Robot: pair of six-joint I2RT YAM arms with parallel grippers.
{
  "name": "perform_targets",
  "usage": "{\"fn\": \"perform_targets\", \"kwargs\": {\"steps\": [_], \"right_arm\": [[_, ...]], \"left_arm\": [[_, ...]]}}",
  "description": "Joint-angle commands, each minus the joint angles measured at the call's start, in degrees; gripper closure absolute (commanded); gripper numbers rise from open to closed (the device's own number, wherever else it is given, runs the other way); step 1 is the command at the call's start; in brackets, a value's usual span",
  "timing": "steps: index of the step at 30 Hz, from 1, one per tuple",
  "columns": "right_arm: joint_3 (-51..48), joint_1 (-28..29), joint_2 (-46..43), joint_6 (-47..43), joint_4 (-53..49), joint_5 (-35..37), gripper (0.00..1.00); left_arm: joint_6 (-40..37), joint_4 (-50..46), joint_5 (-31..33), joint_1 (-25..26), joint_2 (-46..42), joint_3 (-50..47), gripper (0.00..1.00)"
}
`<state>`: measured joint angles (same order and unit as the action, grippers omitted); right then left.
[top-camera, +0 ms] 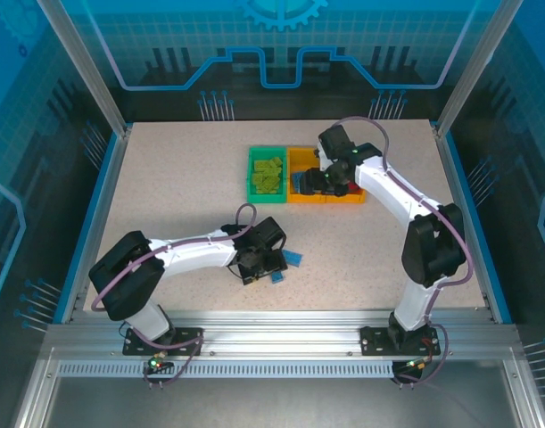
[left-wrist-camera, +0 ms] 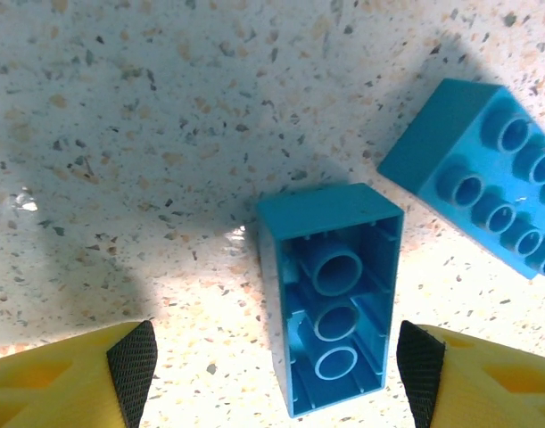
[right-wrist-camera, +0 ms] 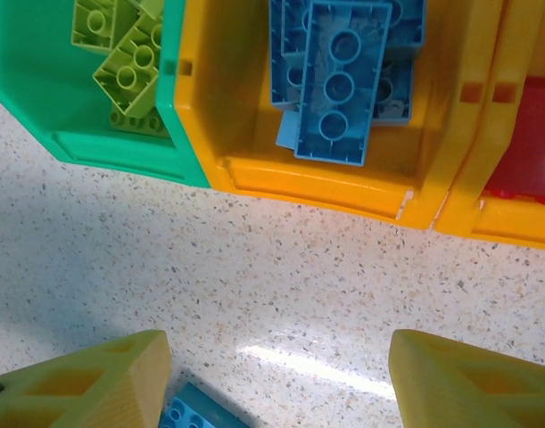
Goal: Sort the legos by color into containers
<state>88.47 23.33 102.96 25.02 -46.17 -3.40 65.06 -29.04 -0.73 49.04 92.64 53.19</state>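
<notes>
Right wrist, blue legos [right-wrist-camera: 339, 85], red ones [right-wrist-camera: 532, 143] probably

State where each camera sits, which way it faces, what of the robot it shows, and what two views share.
Top external: high behind the bases, looking down over the table; both arms, left pincer, right pincer.
Left wrist: on the left wrist, faces down at an upturned blue brick between the left fingers.
Right wrist: on the right wrist, faces down at the green bin and middle yellow bin; right fingers show.
Shared: top and right wrist views both show the green bin holding lime bricks.
</notes>
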Motion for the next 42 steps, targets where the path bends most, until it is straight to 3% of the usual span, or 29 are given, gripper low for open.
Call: {"fn": "perform_targets", "kwargs": {"steps": [1,6,18,25,30,37,42], "right_arm": [[-1.7,0.8,-2.4,-0.6,0.9,0.6,0.34],[-3.0,0.8,-2.8,-0.1,1.3,1.0,0.34],[-5.2,-0.5,-6.2,0.0,1.3,2.5,0.33],[-7.4,-0.2,-8.3,-2.1,1.6,3.3,0.33],[-12.1,0.4,-11.3,-4.3,2.9,3.4,0.33],[-21.1,3.4,-16.6,-7.2,6.3,4.1,0.35],[-28.3,7.1,-19.4,-8.7,9.0,4.4,0.33]], "left_arm": [[0.3,-0.7,0.7,0.3,0.4,1.7,0.25],[-0.7,-0.8,0.5,0.4,2.3,3.7,0.26],[-2.6,-2.1,0.9,0.3,6.6,3.9,0.38],[-4.2,-2.0,1.8,-0.6,8.1,4.7,0.57],[-5.8,-1.3,2.1,-3.0,7.6,4.3,0.73],[-10.6,-2.5,3.2,-8.4,3.1,7.9,0.74],[-21.3,-7.1,3.7,-14.0,5.6,22.8,0.73]]}}
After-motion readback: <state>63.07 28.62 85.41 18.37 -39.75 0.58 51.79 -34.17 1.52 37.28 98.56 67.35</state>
